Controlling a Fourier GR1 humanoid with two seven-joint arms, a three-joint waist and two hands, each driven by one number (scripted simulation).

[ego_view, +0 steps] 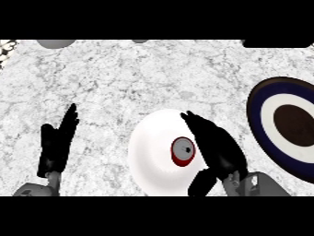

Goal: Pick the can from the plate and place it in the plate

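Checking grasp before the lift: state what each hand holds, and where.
Nothing held. Right hand is open beside the can on the white plate; left hand rests open.

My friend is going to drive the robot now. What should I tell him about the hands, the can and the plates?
Left hand: open, fingers up, resting at the left, away from everything.
Right hand: open, beside the can, fingers not curled round it.
The can stands on the white plate.
The blue plate lies at the right, with nothing on it.
Done: right hand is at the can.
Left: grasp the can, lift it, set it on the blue plate.
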